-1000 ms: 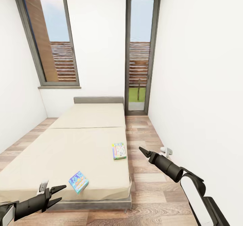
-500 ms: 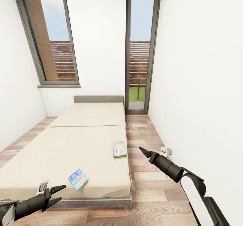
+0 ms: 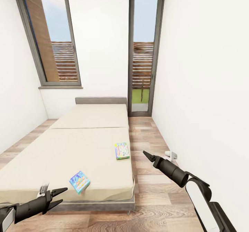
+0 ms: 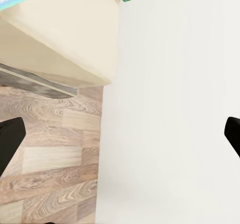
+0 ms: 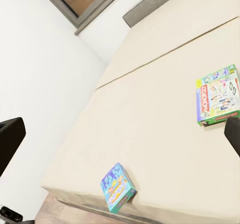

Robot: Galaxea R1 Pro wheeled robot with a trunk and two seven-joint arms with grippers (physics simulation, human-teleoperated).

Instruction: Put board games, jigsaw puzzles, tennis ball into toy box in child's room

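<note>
Two board games lie on the beige bed (image 3: 86, 145). The blue and orange one (image 3: 79, 181) is near the foot edge, and the green-edged one (image 3: 122, 150) is by the bed's right side. My left gripper (image 3: 61, 194) hangs open in front of the bed's foot, short of the blue game. My right gripper (image 3: 145, 154) hovers over the floor just right of the green-edged game, holding nothing. In the right wrist view its fingers stand wide apart, framing the blue game (image 5: 117, 186) and the green-edged game (image 5: 217, 93). The table, toy box, jigsaw puzzles and tennis ball are out of view.
A strip of wooden floor (image 3: 148, 183) runs between the bed and the white right wall. A small white fitting (image 3: 171, 154) sits on my right arm, by the gripper. A window (image 3: 52, 41) and a glass door (image 3: 143, 55) are in the far wall, behind the grey headboard (image 3: 101, 100).
The whole picture has shifted slightly upward, so the camera moved. Both arms keep nearly the same pose, and the two board games lie where they were.
</note>
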